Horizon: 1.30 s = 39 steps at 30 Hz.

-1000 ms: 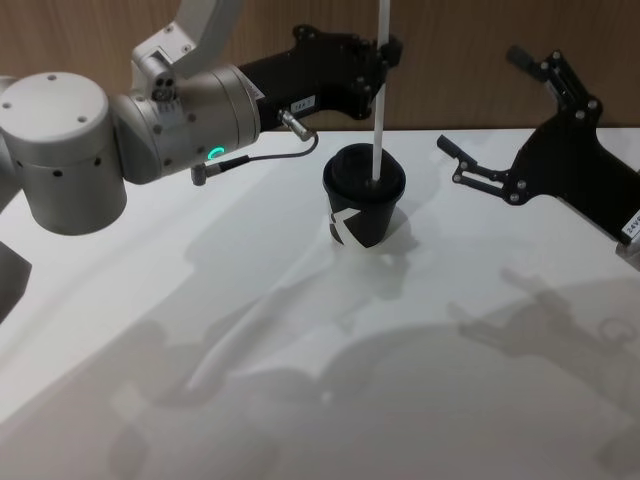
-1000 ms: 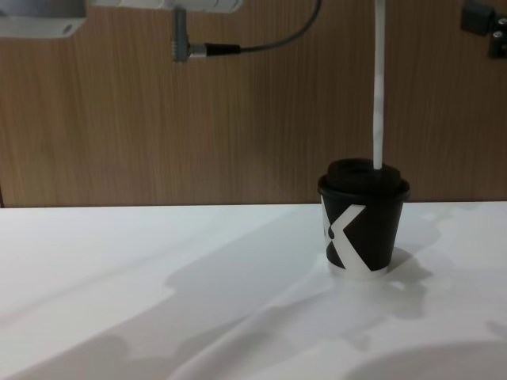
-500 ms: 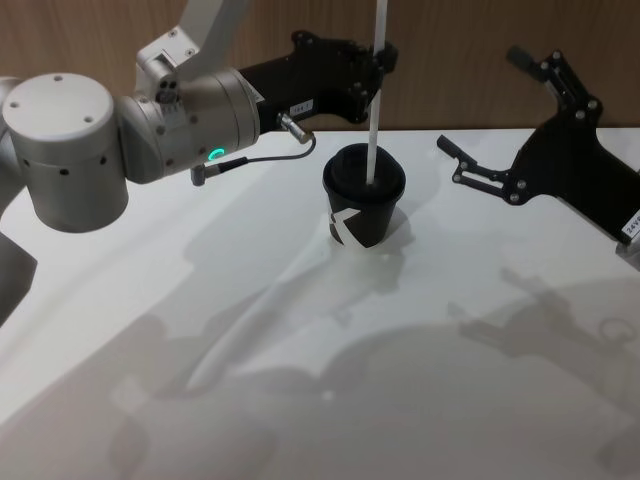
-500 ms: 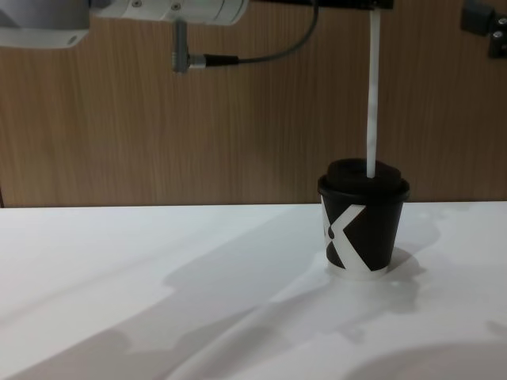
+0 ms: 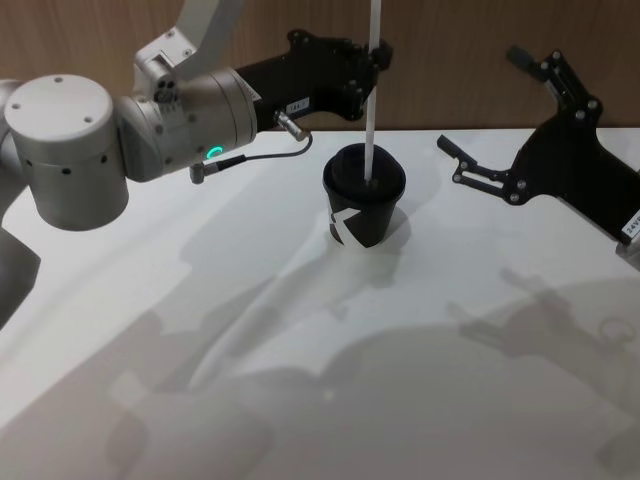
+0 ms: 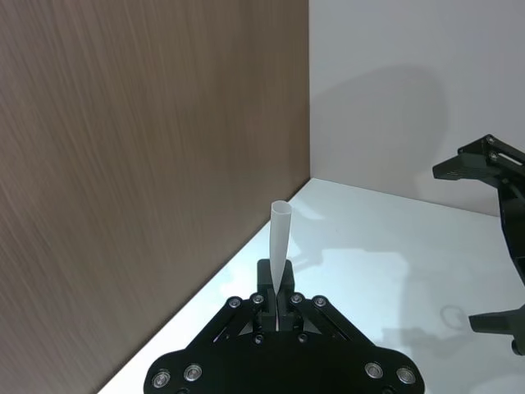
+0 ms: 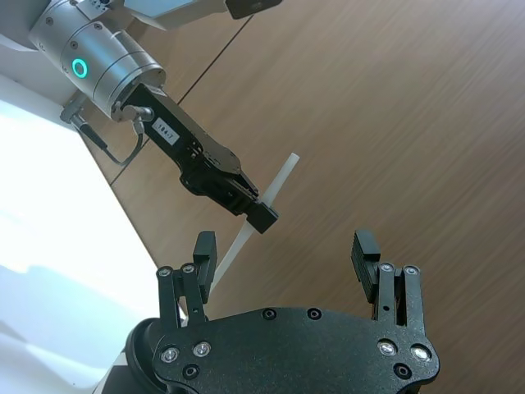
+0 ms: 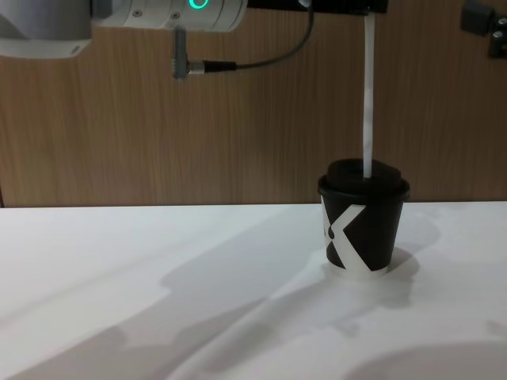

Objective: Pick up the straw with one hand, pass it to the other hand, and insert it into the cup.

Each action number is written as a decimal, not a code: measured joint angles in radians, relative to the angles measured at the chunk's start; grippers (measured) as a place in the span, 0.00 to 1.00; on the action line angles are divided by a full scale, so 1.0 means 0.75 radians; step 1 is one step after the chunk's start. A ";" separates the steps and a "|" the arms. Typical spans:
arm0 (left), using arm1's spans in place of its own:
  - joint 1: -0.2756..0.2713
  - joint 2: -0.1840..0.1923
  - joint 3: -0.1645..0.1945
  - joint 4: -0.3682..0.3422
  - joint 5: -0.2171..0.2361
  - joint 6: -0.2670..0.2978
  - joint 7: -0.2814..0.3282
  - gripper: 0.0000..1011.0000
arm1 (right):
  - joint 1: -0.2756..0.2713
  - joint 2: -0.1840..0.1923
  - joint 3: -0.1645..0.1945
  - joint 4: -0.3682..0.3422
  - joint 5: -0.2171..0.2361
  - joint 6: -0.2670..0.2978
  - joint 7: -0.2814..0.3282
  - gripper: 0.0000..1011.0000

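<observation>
Left tool (image 5: 376, 62): positioned above the cup, closed on the straw; in the left wrist view the fingers (image 6: 279, 297) clamp the tube with its open end projecting beyond them.
Straw (image 5: 372, 90): white tube, held near upright with a slight tilt; lower end meets the top of the cup lid, in the chest view at the lid centre (image 8: 367, 95).
Cup (image 5: 362, 205): black, white X-like mark facing the robot, domed black lid fitted; stands upright on the desk toward the far edge, near the wood wall.
Right tool (image 5: 490, 120): held above the desk to the right of the cup, well apart from it; jaws spread wide, nothing between them. Right wrist view shows both fingers (image 7: 367, 256) far apart.
Desk (image 5: 330, 380): white surface carrying the cup.
Cable (image 5: 262, 155): grey lead with metal plug, on the left arm wrist.
</observation>
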State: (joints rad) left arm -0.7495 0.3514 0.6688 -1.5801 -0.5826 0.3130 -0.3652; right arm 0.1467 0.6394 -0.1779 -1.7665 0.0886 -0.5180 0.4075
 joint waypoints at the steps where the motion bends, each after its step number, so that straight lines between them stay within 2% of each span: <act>1: 0.000 -0.002 -0.002 0.004 0.001 -0.003 -0.003 0.01 | 0.000 0.000 0.000 0.000 0.000 0.000 0.000 0.99; 23: 0.001 -0.027 -0.027 0.042 -0.001 -0.016 -0.054 0.01 | 0.000 0.000 0.000 0.000 0.000 0.000 0.000 0.99; 39: -0.001 -0.050 -0.026 0.066 0.010 0.012 -0.068 0.01 | 0.000 0.000 0.000 0.000 0.000 0.000 0.000 0.99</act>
State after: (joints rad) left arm -0.7501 0.3137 0.6492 -1.5305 -0.5755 0.3220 -0.4159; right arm 0.1467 0.6394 -0.1779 -1.7666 0.0885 -0.5180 0.4075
